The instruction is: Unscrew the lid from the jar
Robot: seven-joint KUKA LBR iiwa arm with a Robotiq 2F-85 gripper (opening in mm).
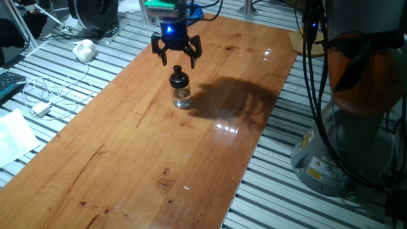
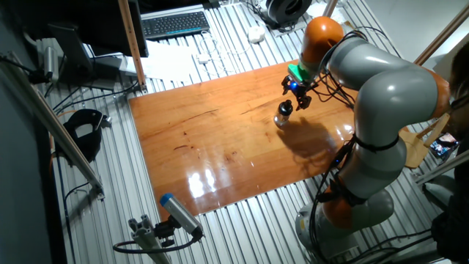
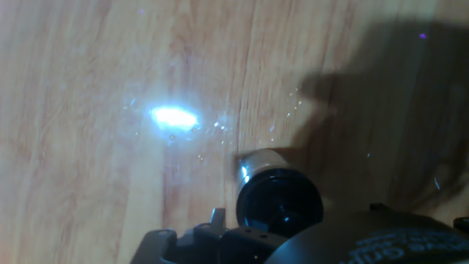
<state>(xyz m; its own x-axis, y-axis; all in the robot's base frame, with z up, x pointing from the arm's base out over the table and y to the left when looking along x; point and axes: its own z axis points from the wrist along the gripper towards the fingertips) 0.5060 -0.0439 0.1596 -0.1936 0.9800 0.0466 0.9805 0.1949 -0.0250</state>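
Glass, clear and rounded, forms the small jar (image 1: 181,96) standing upright on the smooth wooden table (image 1: 127,146), capped by the glossy black lid (image 1: 178,77) with its narrow knob. In one fixed view the gripper (image 1: 177,58) hovers just above the lid, jaws spread wide and empty. The other fixed view shows the jar (image 2: 282,117) right of the table's centre beneath the gripper (image 2: 297,94). The hand view looks down on the lid (image 3: 278,199), low in frame. Likely risk: descending off-centre could tip the light jar, or twisting could spin the jar along with the lid.
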